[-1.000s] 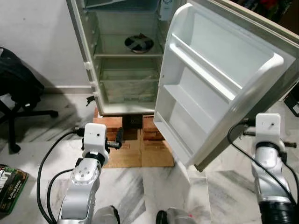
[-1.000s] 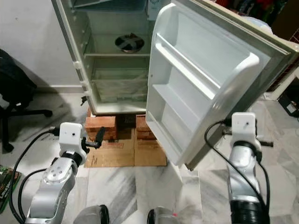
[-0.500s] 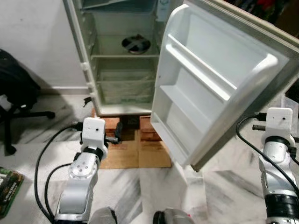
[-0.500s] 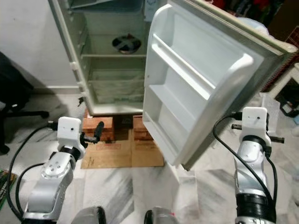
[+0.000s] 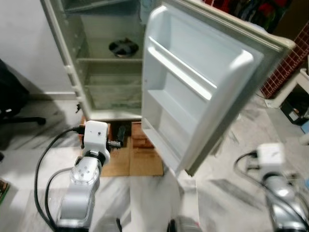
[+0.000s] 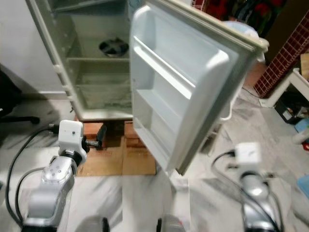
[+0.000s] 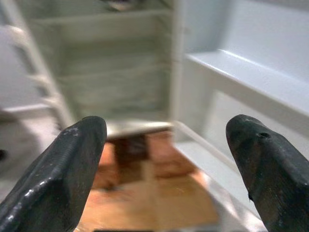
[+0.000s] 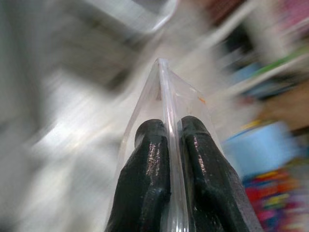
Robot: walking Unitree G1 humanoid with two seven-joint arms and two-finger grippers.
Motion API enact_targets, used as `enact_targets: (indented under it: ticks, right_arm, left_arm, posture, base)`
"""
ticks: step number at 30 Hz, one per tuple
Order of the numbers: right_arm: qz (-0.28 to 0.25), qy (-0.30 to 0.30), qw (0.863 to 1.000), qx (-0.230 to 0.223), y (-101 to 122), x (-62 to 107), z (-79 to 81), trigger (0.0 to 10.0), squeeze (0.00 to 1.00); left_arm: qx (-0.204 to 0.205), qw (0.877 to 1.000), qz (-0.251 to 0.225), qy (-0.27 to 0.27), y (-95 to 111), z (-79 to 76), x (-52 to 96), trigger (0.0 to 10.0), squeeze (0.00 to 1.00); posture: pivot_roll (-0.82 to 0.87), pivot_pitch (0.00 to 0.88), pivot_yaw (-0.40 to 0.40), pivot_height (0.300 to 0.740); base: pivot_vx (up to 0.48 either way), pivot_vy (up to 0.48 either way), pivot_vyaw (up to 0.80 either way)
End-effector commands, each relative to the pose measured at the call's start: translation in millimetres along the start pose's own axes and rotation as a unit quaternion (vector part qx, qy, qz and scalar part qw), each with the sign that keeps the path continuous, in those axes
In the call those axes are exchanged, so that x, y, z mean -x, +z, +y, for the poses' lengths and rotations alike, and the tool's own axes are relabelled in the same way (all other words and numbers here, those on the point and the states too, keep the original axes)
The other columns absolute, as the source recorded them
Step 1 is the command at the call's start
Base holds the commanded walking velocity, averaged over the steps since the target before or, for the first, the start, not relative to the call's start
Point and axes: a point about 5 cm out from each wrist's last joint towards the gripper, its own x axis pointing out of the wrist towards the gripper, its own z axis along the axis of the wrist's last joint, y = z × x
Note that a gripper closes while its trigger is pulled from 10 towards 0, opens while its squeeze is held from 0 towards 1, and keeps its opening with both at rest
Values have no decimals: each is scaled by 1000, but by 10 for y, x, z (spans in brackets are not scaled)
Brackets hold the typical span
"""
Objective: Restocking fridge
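- Black fingers of the right gripper press together on a thin clear plastic piece — possibly a bin or tray edge, the blur hides more.
- Left gripper is spread wide with nothing between its fingers, pointed at the fridge from low in front.
- White fridge door stands swung open, its moulded shelves bare.
- Inside the cabinet — a dark round dish on an upper shelf, a clear drawer below.
- Fridge rests on red bricks beside brown cardboard on marble floor.
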Motion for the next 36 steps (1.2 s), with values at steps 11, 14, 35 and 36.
enact_targets:
  ticks: [11,14,35,36]
  right_arm:
    - [-81,228,970,-17,482,258,277,10000,0]
    - [-97,290,952,-19,592,345,385,10000,0]
    - [-228,289,920,-132,1081,395,683,10000,0]
    - [-231,289,919,-138,1100,395,705,10000,0]
  left_arm:
    - [-5,1000,9,-2,-25,13,4,10000,0]
    - [2,1000,18,4,-51,26,15,10000,0]
    - [-2,999,23,25,-75,119,53,10000,0]
    - [-2,999,24,27,-81,122,58,10000,0]
  posture:
    - [-37,67,-44,740]
    - [-32,65,-41,740]
    - [15,77,-40,740]
    - [18,77,-41,740]
  base:
    - [0,0,0]
    - [0,0,0]
    - [0,352,0]
    - [0,480,0]
